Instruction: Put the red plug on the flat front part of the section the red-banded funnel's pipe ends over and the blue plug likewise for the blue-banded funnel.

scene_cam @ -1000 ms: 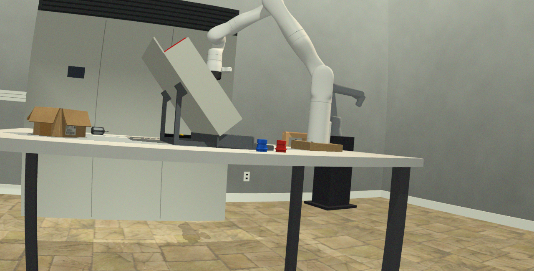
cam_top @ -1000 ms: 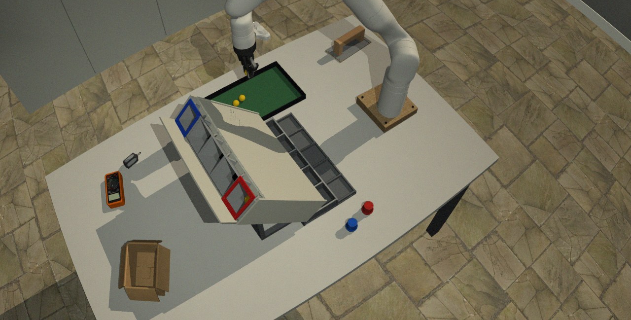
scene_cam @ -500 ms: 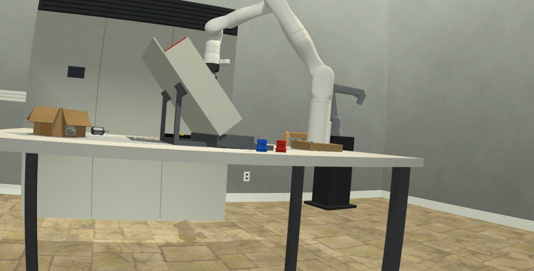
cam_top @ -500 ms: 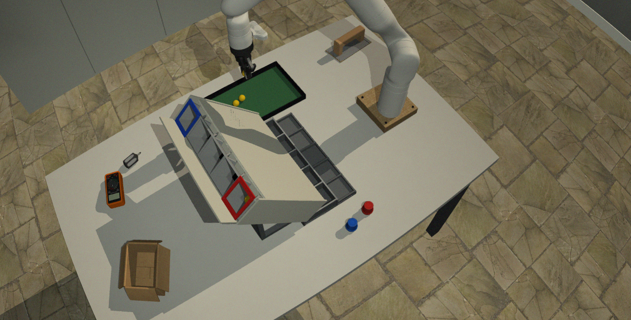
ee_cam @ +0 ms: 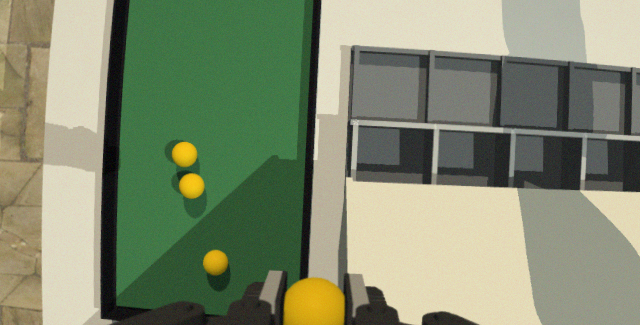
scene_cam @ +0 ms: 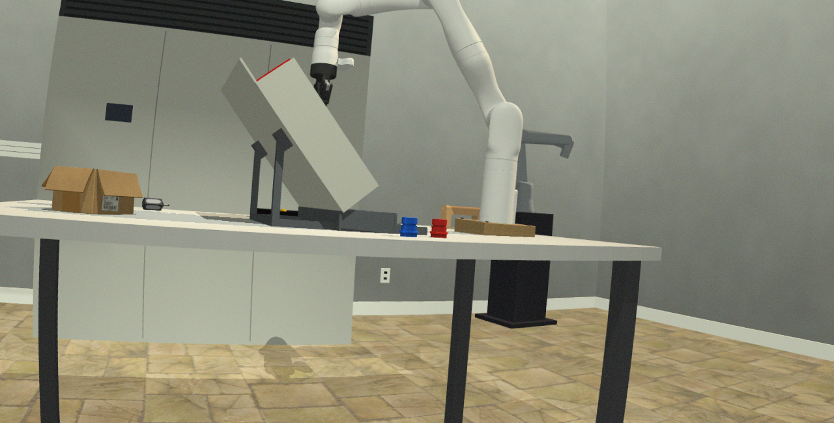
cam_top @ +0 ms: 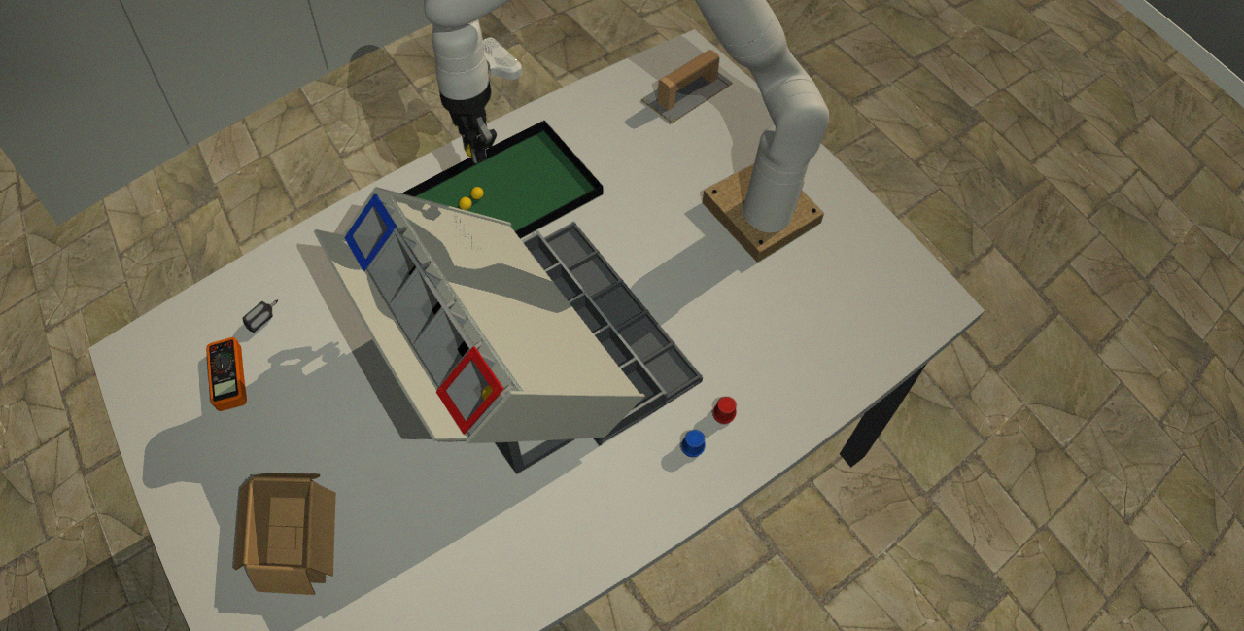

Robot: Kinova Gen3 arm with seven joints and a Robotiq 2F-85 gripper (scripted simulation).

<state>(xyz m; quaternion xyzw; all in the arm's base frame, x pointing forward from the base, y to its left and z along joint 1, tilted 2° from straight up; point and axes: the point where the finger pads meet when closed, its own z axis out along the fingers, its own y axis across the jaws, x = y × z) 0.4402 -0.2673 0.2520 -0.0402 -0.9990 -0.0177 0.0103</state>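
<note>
My gripper [cam_top: 477, 156] [scene_cam: 324, 101] [ee_cam: 314, 296] is shut on a yellow marble [ee_cam: 314, 307], above the green marble tray [cam_top: 543, 174] [ee_cam: 111, 190] beside the tilted cover [cam_top: 556, 353] [scene_cam: 315, 134] [ee_cam: 425, 235]. Three loose marbles [ee_cam: 184, 154] [ee_cam: 191, 186] [ee_cam: 215, 262] lie in the tray. Inside the red-banded funnel [cam_top: 454, 372] a yellow marble [cam_top: 487, 391] shows. The blue-banded funnel [cam_top: 381, 247] is at the cover's other end. The red plug [cam_top: 724, 409] [scene_cam: 439, 227] and blue plug [cam_top: 693, 442] [scene_cam: 408, 227] stand on the table. The pipes are hidden.
The grey sectioned bin [cam_top: 619, 300] [ee_cam: 470, 128] lies under the cover's lower edge. An open cardboard box [cam_top: 287, 531] [scene_cam: 93, 193], an orange multimeter [cam_top: 225, 372] and a small grey tool [cam_top: 258, 315] [scene_cam: 152, 204] lie beyond the cover. A wooden-handled trowel [cam_top: 689, 79] lies near the arm's base [cam_top: 761, 239].
</note>
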